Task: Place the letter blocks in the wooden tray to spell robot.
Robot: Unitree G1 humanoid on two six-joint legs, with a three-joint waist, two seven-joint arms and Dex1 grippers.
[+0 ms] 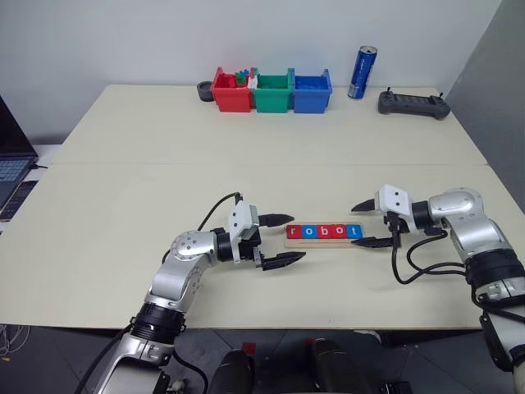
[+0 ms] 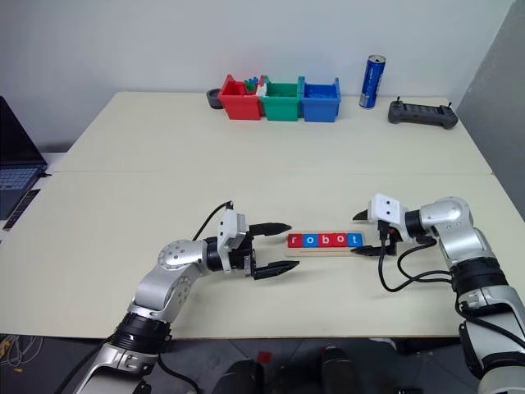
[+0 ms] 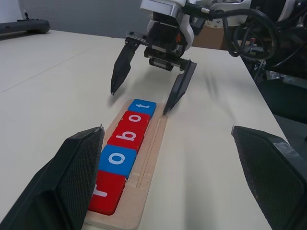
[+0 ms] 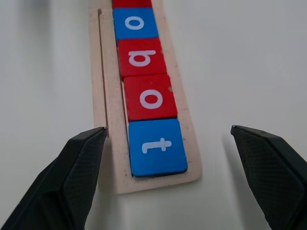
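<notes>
Five letter blocks lie in a row in the wooden tray and read r, o, b, o, t: red, blue, red, red, blue. My left gripper is open at the tray's left end, its fingers either side of the red r block. My right gripper is open at the right end, its fingertips straddling the blue t block without touching it. The right wrist view shows the tray's rim beside the tiles. Neither gripper holds anything.
At the back of the table stand a red bin, a green bin and a blue bin. A blue can and a black controller sit to their right. A laptop lies off the left edge.
</notes>
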